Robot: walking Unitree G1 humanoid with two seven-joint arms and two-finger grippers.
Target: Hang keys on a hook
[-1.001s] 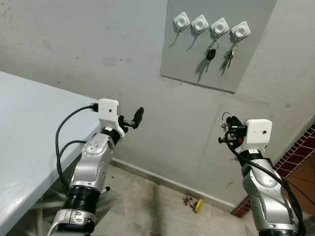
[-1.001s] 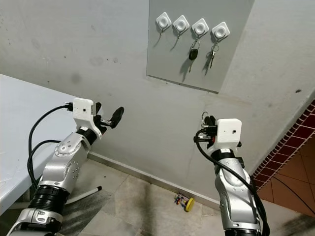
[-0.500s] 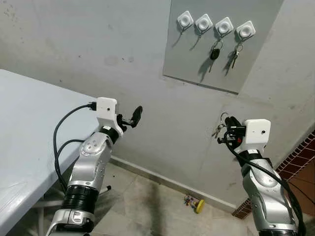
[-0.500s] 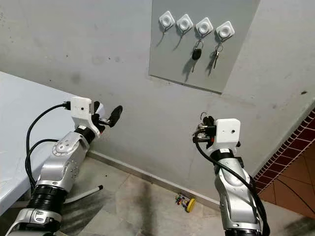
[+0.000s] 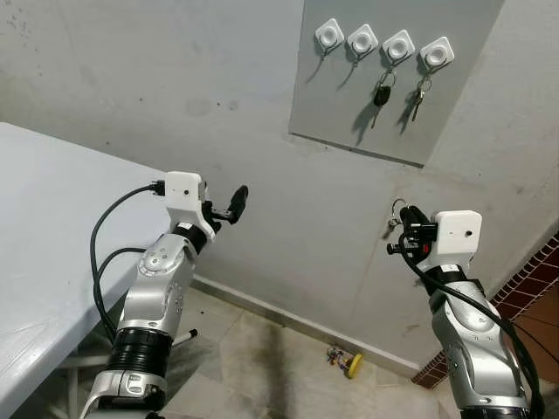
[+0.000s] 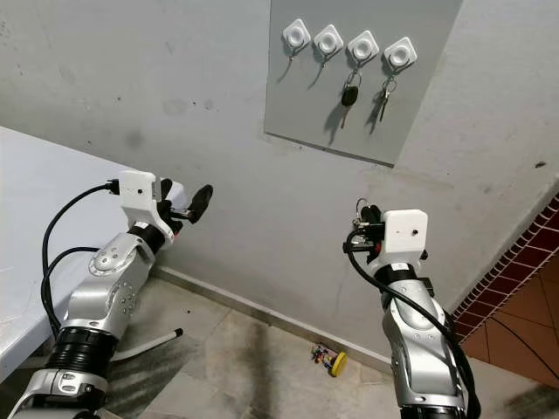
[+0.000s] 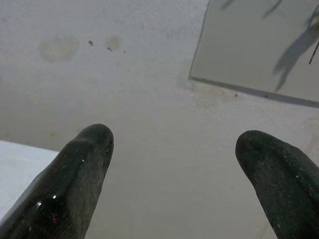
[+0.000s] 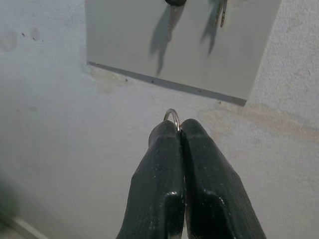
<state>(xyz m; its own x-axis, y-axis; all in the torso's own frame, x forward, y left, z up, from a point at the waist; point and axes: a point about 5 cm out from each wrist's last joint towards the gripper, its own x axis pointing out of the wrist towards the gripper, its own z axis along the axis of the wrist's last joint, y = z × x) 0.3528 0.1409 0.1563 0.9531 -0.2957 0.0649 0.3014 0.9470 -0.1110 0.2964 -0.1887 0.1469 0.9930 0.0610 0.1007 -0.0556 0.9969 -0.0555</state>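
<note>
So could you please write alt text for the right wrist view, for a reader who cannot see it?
The right gripper has its two black fingers pressed shut on a metal key ring, whose loop sticks out past the tips. Ahead is a rough grey wall with a smooth grey panel, where the lower ends of two hanging keys cast shadows.

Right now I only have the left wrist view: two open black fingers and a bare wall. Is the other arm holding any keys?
Observer: Yes. The right gripper is shut on a key ring, whose loop pokes out above the fingertips.
Operator: Any free hooks on the board?
Observer: Four white hooks; the two left ones are empty.
Operator: And the other two?
Observer: A black car key hangs on the third, a small key bunch on the fourth.
</note>
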